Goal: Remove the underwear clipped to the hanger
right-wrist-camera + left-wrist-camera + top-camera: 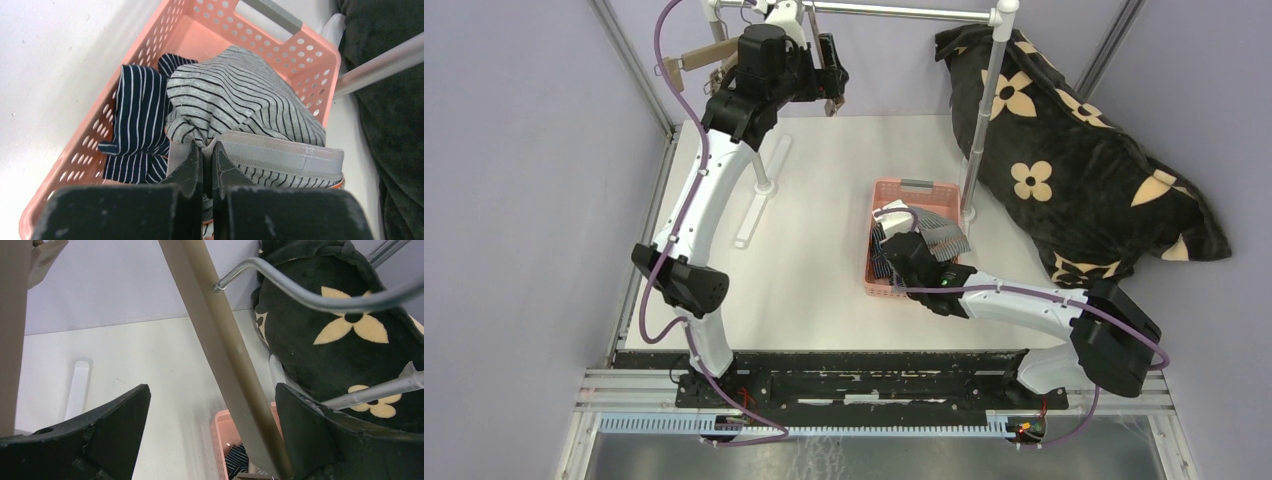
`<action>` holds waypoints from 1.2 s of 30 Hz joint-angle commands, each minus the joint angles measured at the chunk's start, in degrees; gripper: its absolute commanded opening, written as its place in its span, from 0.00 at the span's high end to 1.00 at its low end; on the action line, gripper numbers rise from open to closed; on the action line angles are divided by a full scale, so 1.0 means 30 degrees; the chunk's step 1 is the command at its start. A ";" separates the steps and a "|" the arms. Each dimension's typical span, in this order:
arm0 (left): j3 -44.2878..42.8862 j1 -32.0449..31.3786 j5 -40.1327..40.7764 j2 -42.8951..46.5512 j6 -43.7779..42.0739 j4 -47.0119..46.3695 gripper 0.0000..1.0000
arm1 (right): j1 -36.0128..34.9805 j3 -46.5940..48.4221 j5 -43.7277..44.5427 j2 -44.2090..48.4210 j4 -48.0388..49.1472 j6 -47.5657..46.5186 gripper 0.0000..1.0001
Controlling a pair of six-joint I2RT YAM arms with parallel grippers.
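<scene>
Top external view: the left gripper [829,75] is up at the hanger [686,62], at 12 o'clock on the table. The right gripper [902,248] reaches into the basket [916,186] toward 3 o'clock, onto the grey pair [946,237]. We cannot make out the black pair here.

Left wrist view: its fingers [115,415] stand wide apart and hold nothing. The hanger's bar slants down between them, close by the finger at 3 o'clock; we cannot tell whether it touches. A corner of the navy pair [239,460] shows in the basket at 6 o'clock.

Right wrist view: the jaws are pinched tight on a bunched fold of the grey pair beside its waistband. This pair lies on top, with the navy pair at 9 o'clock of it. We judge these pairs light, limp and unbreakable. They will sag and drag, so a bunched fold or the thicker waistband gives the surest hold, and any pull against a clip should be gentle.
</scene>
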State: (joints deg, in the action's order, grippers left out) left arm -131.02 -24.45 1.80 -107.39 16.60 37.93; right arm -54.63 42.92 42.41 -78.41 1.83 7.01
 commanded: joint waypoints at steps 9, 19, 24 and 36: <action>0.3732 0.0120 -0.0087 0.4728 -0.0207 -0.2070 0.01 | 0.0932 0.4226 -0.1235 -0.0879 0.0573 -0.2189 0.99; 0.8096 0.0104 -0.0380 0.7841 -0.0046 -0.3699 0.01 | 0.2774 0.6290 -0.1242 -0.2982 0.0084 -0.2450 0.99; 0.9561 0.0095 -0.0599 0.9042 -0.0033 -0.4107 0.01 | 0.4636 0.5055 -0.1734 -0.2772 0.0310 -0.1018 0.99; 1.2866 0.0121 -0.0787 1.2029 -0.0220 -0.4963 0.01 | 0.5979 0.3222 -0.2072 -0.2413 0.0652 -0.0096 0.17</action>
State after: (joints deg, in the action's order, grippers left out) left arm -94.52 -24.36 0.93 -75.29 16.60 25.71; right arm -36.38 53.45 35.73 -87.92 1.15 6.59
